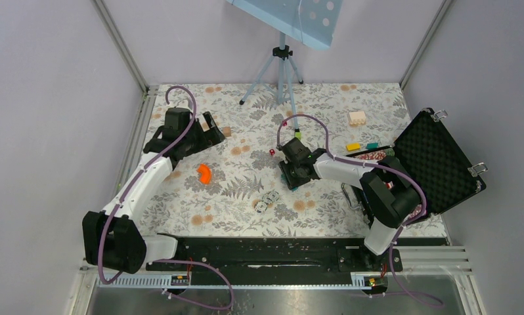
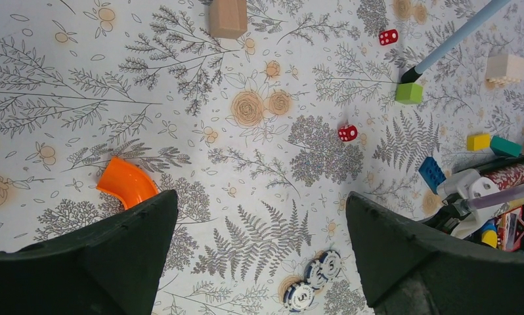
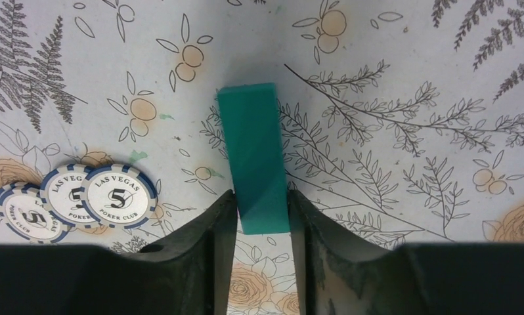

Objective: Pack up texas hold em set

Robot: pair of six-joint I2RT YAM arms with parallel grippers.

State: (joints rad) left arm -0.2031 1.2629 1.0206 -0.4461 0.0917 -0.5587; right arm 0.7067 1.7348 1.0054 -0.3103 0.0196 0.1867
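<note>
At the left, the left gripper [image 2: 261,200] hangs wide open and empty above the tablecloth [image 1: 233,220], and the orange curved piece [image 2: 125,184] lies near it. Nearer the middle lie three poker chips [image 3: 72,193], flat and overlapping one another. I judge them light, stiff and smooth. They are so thin that the fingers can hardly go under them, so each is best pinched across its rim, the top one first. The two red dice [image 2: 347,133] are small and hard and may slip or roll away. The right gripper [image 3: 262,203] is clenched on a teal brick [image 3: 251,144], which is not part of the set. At the right edge of the table stands the case [image 1: 436,157], open, with its foam lid leaning back and rows of chips inside. It looks rigid and heavy, and the lid is best pushed at its free edge. The cloth is flat and flowered. A tripod [image 1: 280,65] stands at the far edge, with grey walls [image 1: 49,98] around.
</note>
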